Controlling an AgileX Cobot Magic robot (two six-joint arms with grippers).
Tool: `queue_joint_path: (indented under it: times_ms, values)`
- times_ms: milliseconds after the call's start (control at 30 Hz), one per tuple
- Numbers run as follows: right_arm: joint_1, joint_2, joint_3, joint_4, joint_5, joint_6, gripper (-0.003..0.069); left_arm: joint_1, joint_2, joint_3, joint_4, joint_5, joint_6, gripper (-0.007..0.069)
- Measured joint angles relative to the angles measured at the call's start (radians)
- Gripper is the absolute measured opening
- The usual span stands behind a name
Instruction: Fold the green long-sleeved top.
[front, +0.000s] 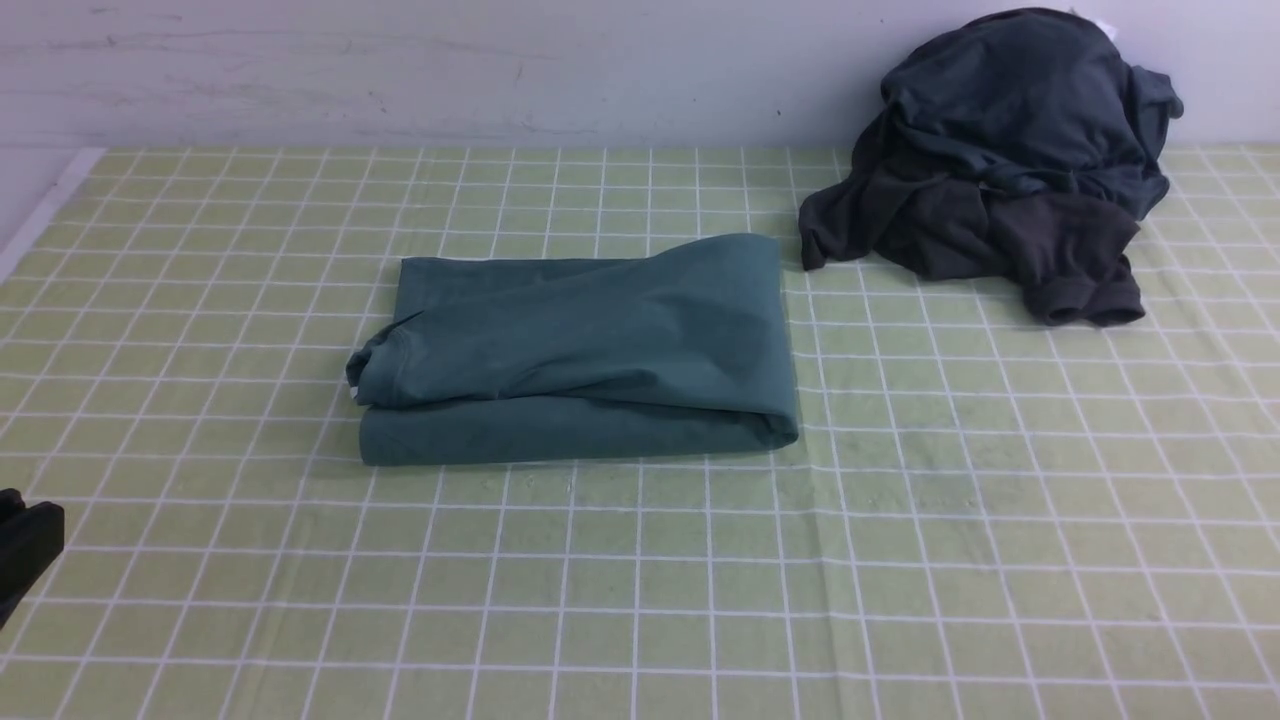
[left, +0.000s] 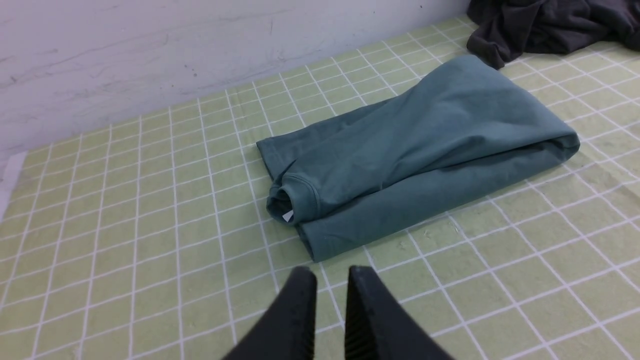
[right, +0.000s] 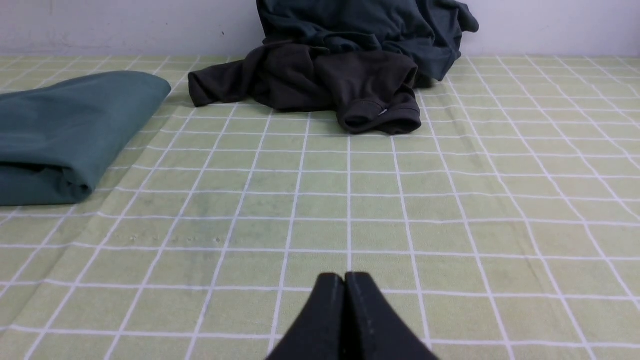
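The green long-sleeved top (front: 580, 345) lies folded into a thick rectangle in the middle of the table, its collar end with a white neck label (left: 288, 216) to the left. My left gripper (left: 330, 272) hovers high up, well to the left of the top and nearer to me, jaws a little apart with nothing between them. Only a black bit of that arm (front: 28, 545) shows at the front view's left edge. My right gripper (right: 344, 276) is shut and empty over bare cloth, well to the right of the top (right: 65, 130).
A heap of dark slate-grey and charcoal garments (front: 1010, 160) sits at the back right against the white wall (front: 400, 70). A green checked tablecloth (front: 900, 560) covers the table, and its left edge (front: 40, 215) shows at the back left.
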Motion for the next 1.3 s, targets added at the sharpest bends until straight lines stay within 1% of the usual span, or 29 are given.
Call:
queue_joint_path:
  times_ms: [333, 500, 600, 633, 667, 733, 767, 867, 900, 1133, 1267, 1300]
  values:
    - [0.0, 0.0, 0.0, 0.0, 0.001, 0.0, -0.0013, 0.0, -0.009, 0.028, 0.0, -0.021, 0.0, 0.0083]
    - [0.0, 0.0, 0.0, 0.0, 0.001, 0.0, -0.0013, 0.0, -0.099, 0.162, 0.004, -0.058, -0.003, 0.0083]
    - [0.0, 0.0, 0.0, -0.001, 0.001, 0.0, -0.0013, 0.0, -0.208, 0.277, -0.003, -0.103, -0.037, 0.0083]
    - [0.0, 0.0, 0.0, -0.001, 0.001, 0.0, -0.0013, 0.0, -0.225, 0.286, -0.003, -0.111, -0.04, 0.0083]
    - [0.0, 0.0, 0.0, -0.001, 0.001, 0.0, -0.0013, 0.0, -0.293, 0.354, -0.003, -0.149, -0.07, 0.0083]
    - [0.0, 0.0, 0.0, -0.001, 0.001, 0.0, -0.0013, 0.0, -0.325, 0.408, -0.002, -0.178, -0.087, 0.0083]
    - [0.0, 0.0, 0.0, -0.004, 0.001, 0.0, -0.0013, 0.0, -0.347, 0.482, 0.006, -0.249, -0.105, 0.0083]
    - [0.0, 0.0, 0.0, -0.004, 0.002, 0.0, -0.0013, 0.003, -0.35, 0.523, 0.02, -0.286, -0.125, 0.0083]
    - [0.0, 0.0, 0.0, -0.005, 0.002, 0.0, -0.0013, 0.003, -0.35, 0.525, 0.022, -0.288, -0.127, 0.0083]
    - [0.0, 0.0, 0.0, -0.005, 0.002, 0.0, -0.0013, 0.11, -0.35, 0.527, 0.049, -0.313, -0.19, 0.0079]
    - [0.0, 0.0, 0.0, -0.005, 0.002, 0.0, -0.0013, 0.112, -0.35, 0.527, 0.049, -0.265, -0.199, 0.0035]
    - [0.0, 0.0, 0.0, -0.005, 0.002, 0.0, -0.0013, 0.105, -0.35, 0.527, 0.047, -0.214, -0.207, 0.0011]
